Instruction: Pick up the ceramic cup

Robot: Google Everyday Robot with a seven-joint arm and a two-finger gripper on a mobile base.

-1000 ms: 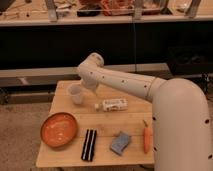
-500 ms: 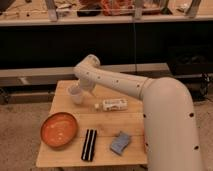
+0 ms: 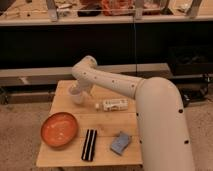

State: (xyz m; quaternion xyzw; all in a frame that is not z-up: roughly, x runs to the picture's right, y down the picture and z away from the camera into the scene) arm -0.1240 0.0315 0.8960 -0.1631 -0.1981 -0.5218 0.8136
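Note:
The small off-white ceramic cup (image 3: 77,97) stands upright on the far left part of the wooden table (image 3: 105,125). My white arm reaches in from the lower right, bends near the table's far edge and comes down over the cup. My gripper (image 3: 77,90) is right at the cup's rim, and hides only a little of the cup's top. Nearly the whole cup shows.
A white labelled bottle (image 3: 115,104) lies on its side just right of the cup. A wide orange bowl (image 3: 59,129) sits front left, with a black ridged object (image 3: 89,144) and a blue sponge (image 3: 120,142) near the front edge. A dark shelf runs behind the table.
The arm has swung left and lowered the gripper onto the cup. My upper arm now covers the table's right side, hiding the orange object seen there earlier.

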